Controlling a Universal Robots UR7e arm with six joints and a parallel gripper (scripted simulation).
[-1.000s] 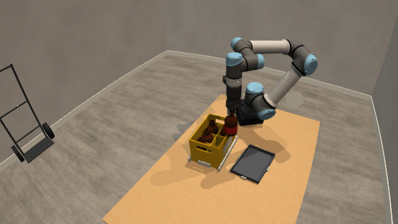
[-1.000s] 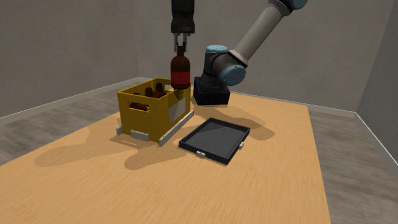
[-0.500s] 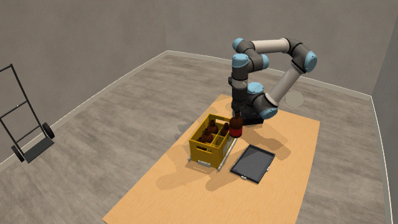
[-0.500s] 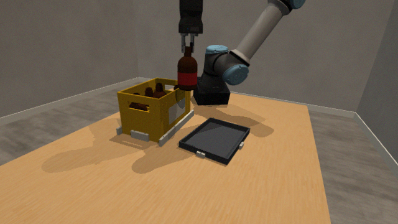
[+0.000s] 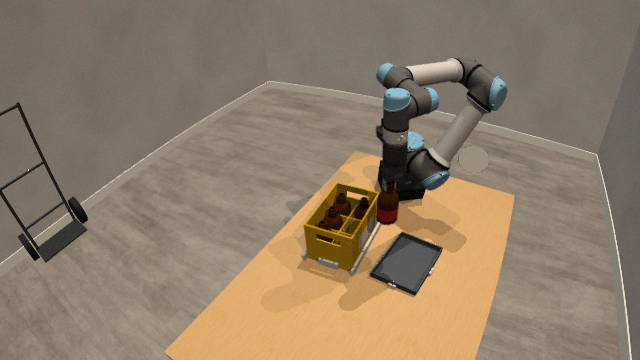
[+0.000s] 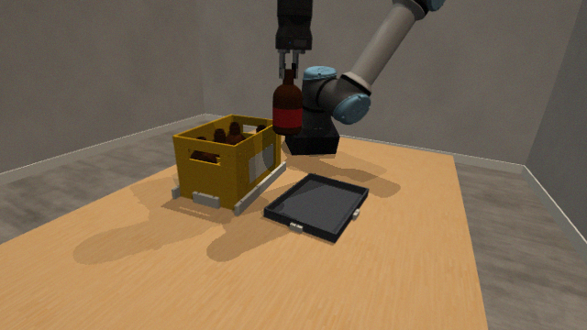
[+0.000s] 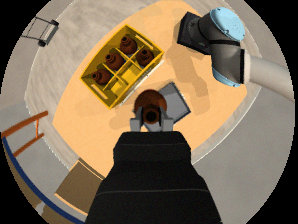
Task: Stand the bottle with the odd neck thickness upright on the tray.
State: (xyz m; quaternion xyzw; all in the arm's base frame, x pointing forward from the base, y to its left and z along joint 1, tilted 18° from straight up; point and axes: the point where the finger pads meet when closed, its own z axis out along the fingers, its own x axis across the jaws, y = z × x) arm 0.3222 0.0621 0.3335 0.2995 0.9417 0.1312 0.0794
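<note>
Pincer (image 6: 290, 69) clamped on the neck of a brown bottle (image 6: 287, 107) with a red label, which hangs upright in the air, clear of the desk (image 6: 275, 280). Below and to one side of the pincer stands the yellow crate (image 6: 229, 167), four bottles in it. The dark tray (image 6: 316, 206) lies below the pincer on the other side, just beside the crate, nothing on it.

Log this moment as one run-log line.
phase: carry | gripper: shut on bottle neck | bottle: upright, lifted out of the crate | tray: holds nothing | crate: four bottles left
</note>
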